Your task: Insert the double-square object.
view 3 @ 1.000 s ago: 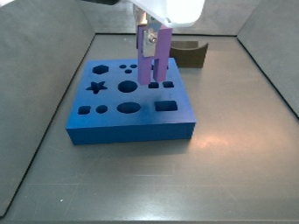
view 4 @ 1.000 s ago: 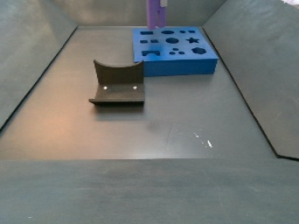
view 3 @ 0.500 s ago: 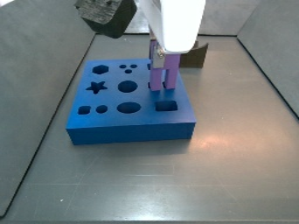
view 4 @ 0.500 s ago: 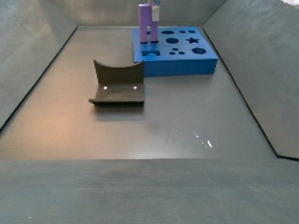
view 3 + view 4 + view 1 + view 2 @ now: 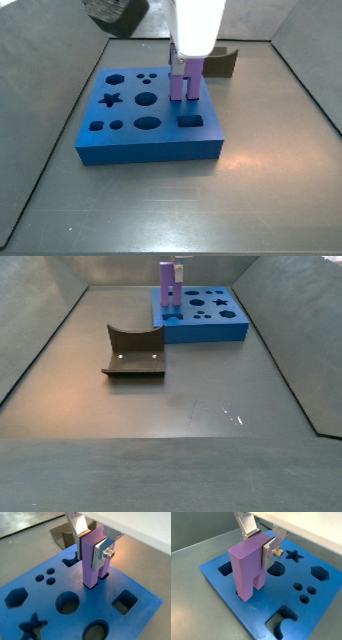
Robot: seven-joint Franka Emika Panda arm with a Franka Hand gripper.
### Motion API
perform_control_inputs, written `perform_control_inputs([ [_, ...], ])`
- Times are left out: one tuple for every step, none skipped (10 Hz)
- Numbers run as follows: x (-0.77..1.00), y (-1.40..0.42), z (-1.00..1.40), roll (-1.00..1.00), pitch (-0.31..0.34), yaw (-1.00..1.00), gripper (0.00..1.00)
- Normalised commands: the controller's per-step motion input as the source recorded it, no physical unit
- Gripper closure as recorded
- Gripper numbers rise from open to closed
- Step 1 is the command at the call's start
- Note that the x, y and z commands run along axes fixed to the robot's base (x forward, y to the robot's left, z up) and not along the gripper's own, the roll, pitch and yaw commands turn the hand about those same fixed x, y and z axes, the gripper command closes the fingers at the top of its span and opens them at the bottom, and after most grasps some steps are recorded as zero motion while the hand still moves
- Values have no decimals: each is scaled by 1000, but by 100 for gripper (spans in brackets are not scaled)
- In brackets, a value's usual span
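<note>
A robot gripper (image 5: 93, 543) hangs directly above a blue block (image 5: 143, 617) that has shaped holes cut into its top; its two flat silver fingers (image 5: 103, 552) are closed on the upper part of the double-square object (image 5: 92, 559), a tall lilac peg made of two joined square bars; the peg stands upright with its lower end at, and seemingly just inside, a matching hole near one edge of the block; holding it high leaves the lower end free to go down into the hole, and keeping it vertical lines it up with the opening; in both wrist views the clamp is plain, and in a wrist view the gripper (image 5: 262, 542) shows the peg (image 5: 248, 567) splitting into two legs at its foot; how deep it sits cannot be told; the side views lack that detail but give the wider layout; in a side view the peg (image 5: 186, 80) rises from the block (image 5: 147, 145) beneath the white arm; in a side view a dark olive curved holder (image 5: 134, 352) sits alone on the grey floor (image 5: 201, 406), close to the block (image 5: 203, 318)
</note>
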Motion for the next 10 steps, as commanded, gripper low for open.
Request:
perform_control_inputs([
  [-40,0,-431,-183,-84,-237,100],
  [-43,-89,-554,-240,-41,0,100],
  [-60,-231,-543,-200,-19,94,100],
  [0,-214,-549,-204,-30,80,100],
  [0,-194,-557,-196,-70,0,100],
  [-14,-106,-597,-161,-91,0,100],
  [-69,-94,-506,-180,-89,-106,100],
  [-20,-137,-291,-139,-61,-143,100],
  [-37,0,-6,-49,-60,0,100],
  [0,0,0,0,0,0,100],
])
